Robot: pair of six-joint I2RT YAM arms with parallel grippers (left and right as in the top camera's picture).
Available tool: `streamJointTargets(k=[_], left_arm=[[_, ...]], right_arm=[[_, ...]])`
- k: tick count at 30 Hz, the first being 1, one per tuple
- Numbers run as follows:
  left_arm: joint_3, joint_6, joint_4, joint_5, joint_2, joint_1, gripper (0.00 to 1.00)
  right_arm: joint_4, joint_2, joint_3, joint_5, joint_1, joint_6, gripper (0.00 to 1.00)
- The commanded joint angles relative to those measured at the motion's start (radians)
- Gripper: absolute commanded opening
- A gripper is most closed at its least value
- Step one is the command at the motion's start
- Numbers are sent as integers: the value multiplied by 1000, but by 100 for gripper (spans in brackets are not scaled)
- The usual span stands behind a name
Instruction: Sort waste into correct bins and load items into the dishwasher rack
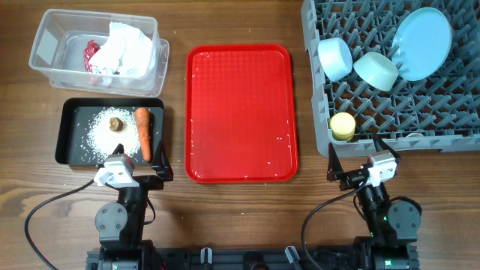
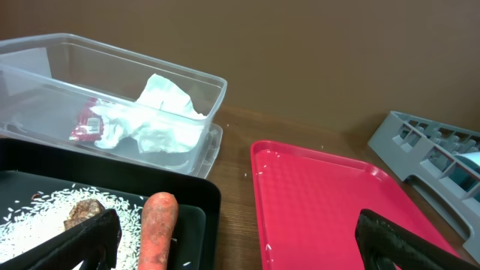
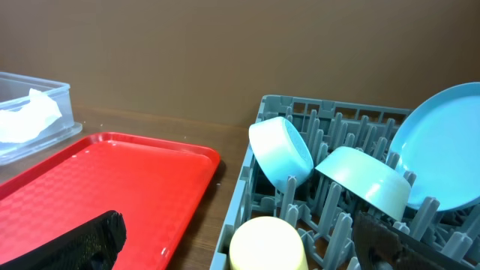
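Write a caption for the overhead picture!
Blue plate, two pale blue bowls and yellow cup in the grey rack; carrot and rice in the black tray.

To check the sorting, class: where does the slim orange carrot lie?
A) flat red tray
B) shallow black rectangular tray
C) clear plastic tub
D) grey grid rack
B: the slim orange carrot lies in the shallow black rectangular tray, beside loose white grains.

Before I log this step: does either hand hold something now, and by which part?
Nothing is held. The left hand and the right hand are both open and empty.
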Motion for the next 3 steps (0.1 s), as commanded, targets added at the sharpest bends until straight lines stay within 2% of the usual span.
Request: streamJointTargets(k=[1,3], left_arm=[[-6,16,-5,-13,-12,-5,100],[-6,16,-5,-13,-12,-5,100]], right_arm=[[5,-13,-5,2,-3,15,100],[5,-13,-5,2,-3,15,100]])
